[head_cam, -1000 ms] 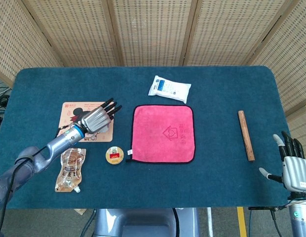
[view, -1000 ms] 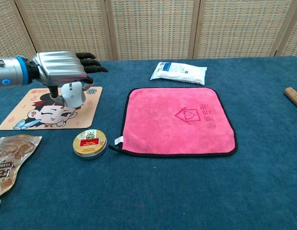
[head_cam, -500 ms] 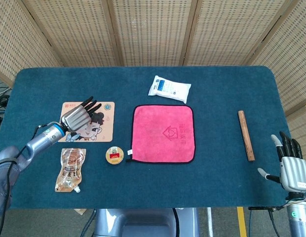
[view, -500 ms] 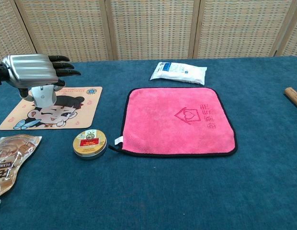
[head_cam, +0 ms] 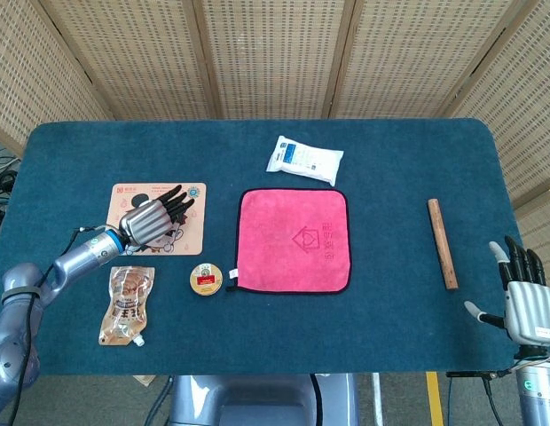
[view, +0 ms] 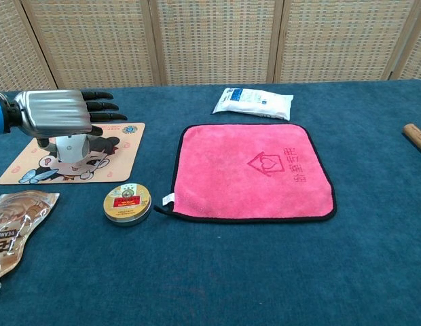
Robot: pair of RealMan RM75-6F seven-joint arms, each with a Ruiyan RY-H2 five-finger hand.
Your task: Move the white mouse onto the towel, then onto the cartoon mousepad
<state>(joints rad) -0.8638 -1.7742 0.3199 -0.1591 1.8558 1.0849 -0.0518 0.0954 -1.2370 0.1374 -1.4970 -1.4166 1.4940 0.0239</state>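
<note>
My left hand (view: 58, 114) hovers low over the cartoon mousepad (view: 122, 157), palm down with fingers stretched forward. It holds the white mouse (view: 72, 147) from above, and the mouse's underside is at or just above the pad's printed face. In the head view the same left hand (head_cam: 151, 221) covers the mouse on the mousepad (head_cam: 124, 192). The pink towel (head_cam: 293, 240), also in the chest view (view: 254, 170), lies flat to the right with nothing on it. My right hand (head_cam: 527, 304) stays open off the table's front right corner.
A round tin (view: 127, 202) sits in front of the mousepad, a snack pouch (view: 10, 227) at the front left. Behind the towel lies a white packet (view: 252, 103). A wooden stick (head_cam: 442, 242) rests on the right side of the blue table (head_cam: 390, 337).
My left hand carried the mouse leftward across the mousepad, then came back slightly right and lower over the pad's middle. The right hand has barely shifted.
</note>
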